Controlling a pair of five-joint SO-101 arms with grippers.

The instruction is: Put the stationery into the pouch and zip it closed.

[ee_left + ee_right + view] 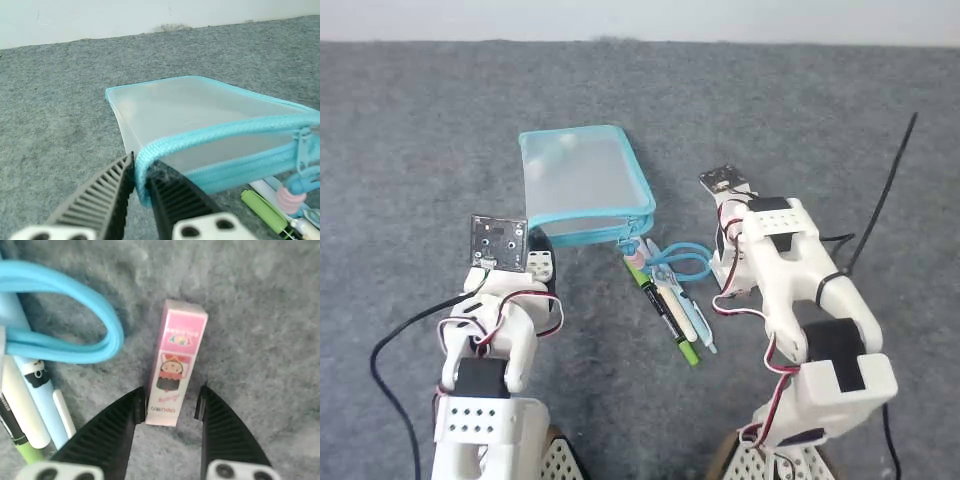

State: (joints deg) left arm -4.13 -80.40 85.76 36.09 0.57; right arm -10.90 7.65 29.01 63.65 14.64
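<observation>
Pinching the pouch (pixel 200 110) corner, the left gripper (pixel 141 186) holds while the right gripper (pixel 170 404) straddles the eraser (pixel 177 360), spread — nothing packed yet, pens (pixel 672 305) outside, zip open.

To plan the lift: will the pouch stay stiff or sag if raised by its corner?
Probably it sags: the pouch is thin, see-through plastic, and its zipper edge curves where the left tool pinches it. Nothing shows inside, so likely light.
</observation>
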